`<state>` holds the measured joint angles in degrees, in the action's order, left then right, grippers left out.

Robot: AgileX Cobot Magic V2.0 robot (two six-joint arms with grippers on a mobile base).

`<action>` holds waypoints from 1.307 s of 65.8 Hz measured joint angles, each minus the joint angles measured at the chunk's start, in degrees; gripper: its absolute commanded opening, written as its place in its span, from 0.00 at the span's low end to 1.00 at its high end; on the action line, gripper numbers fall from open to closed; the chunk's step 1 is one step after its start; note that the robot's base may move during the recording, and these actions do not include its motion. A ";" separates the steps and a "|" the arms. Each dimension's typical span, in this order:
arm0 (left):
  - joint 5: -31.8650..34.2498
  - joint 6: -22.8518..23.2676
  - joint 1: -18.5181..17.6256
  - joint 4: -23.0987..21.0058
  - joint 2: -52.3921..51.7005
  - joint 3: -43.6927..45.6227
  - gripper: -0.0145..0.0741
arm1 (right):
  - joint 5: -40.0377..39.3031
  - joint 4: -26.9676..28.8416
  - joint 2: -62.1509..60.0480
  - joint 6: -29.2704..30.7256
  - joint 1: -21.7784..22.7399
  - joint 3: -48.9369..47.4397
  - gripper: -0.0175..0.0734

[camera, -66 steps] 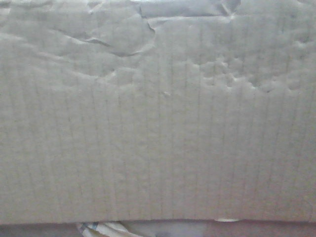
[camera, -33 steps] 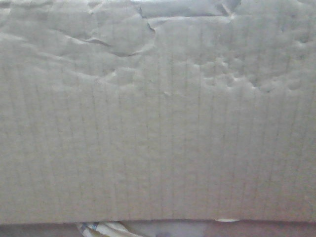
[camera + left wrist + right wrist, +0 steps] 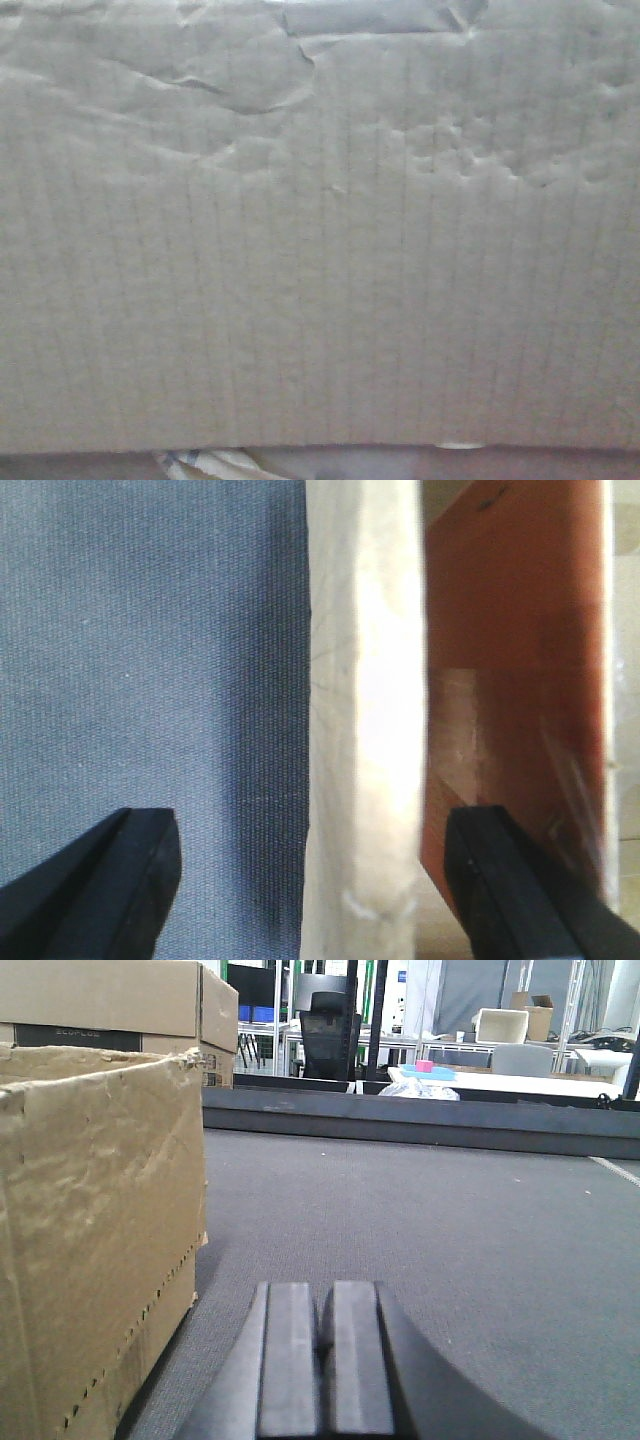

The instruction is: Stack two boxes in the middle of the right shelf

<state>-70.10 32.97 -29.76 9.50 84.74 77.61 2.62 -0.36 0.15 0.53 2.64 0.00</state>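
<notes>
A creased brown cardboard box [image 3: 320, 260] fills the front view, close to the camera. In the left wrist view my left gripper [image 3: 313, 825] is open, with one black finger [image 3: 120, 880] over the grey carpet and the other inside the box. The box's pale wall edge [image 3: 365, 680] runs between them, touching neither. My right gripper [image 3: 320, 1290] is shut on nothing, low over the carpet, just right of a dented box [image 3: 90, 1220]. Another box [image 3: 110, 1000] stands behind that one. The shelf is out of view.
A dark raised ledge [image 3: 400, 1115] crosses the carpet ahead of the right gripper. Beyond it stand a black chair [image 3: 330, 1020] and tables [image 3: 520, 1080] with small items. Something white with blue marks [image 3: 210, 465] shows under the box's bottom edge.
</notes>
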 measured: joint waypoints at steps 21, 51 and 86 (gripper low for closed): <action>0.00 0.00 0.00 0.00 0.00 0.00 0.66 | -0.27 0.00 0.00 0.71 0.00 0.00 0.01; 0.00 -0.84 0.00 0.00 0.00 0.00 0.66 | 12.51 0.36 0.93 -8.41 0.00 -13.93 0.01; 0.00 -1.47 0.00 0.00 0.00 0.00 0.66 | 55.16 0.36 37.35 -5.82 0.00 -41.16 0.01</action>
<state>-70.10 31.50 -29.76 9.50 84.74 77.61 57.78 0.00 37.50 -5.29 2.64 -41.16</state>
